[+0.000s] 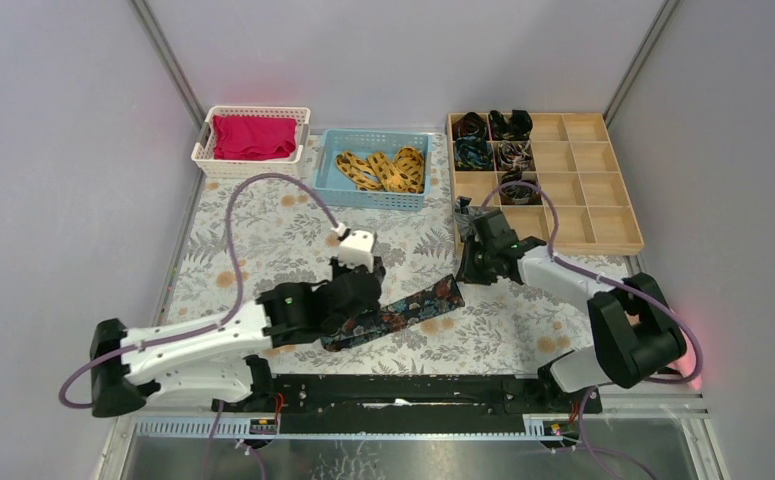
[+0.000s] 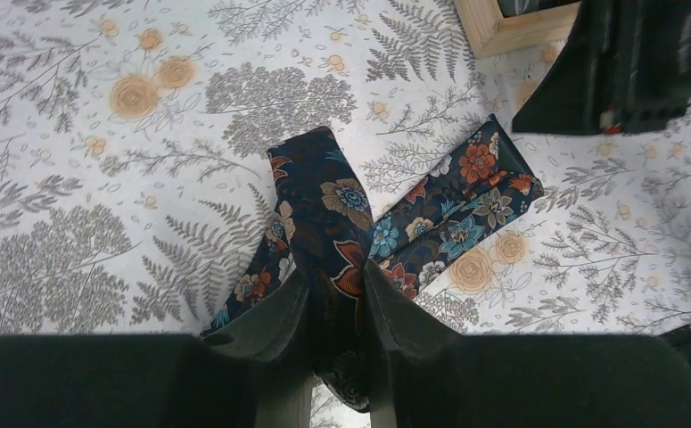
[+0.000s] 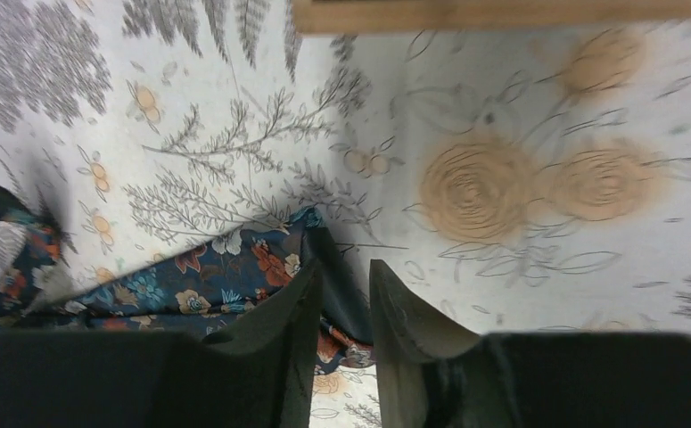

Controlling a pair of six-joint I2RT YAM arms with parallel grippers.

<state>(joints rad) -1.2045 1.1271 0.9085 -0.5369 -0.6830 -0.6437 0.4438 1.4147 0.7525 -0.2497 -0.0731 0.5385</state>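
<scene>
Now | left fingers (image 2: 270,325) pinch tie (image 2: 466,205) fold | right fingers (image 3: 279,330) open at its edge

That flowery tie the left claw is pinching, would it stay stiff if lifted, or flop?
Probably flop: the tie already folds over itself at the left gripper. It looks thin and flat, so likely light. If the right gripper held it too, its middle would probably sag.

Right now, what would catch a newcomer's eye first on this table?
A dark floral tie lies across the flowered tablecloth mid-table, the jaws of the left arm shut on its folded end and those of the right arm open at the other end. Along the back stand a white basket of red cloth, a blue basket of yellow bands and a wooden tray with rolled ties in its left compartments.
</scene>
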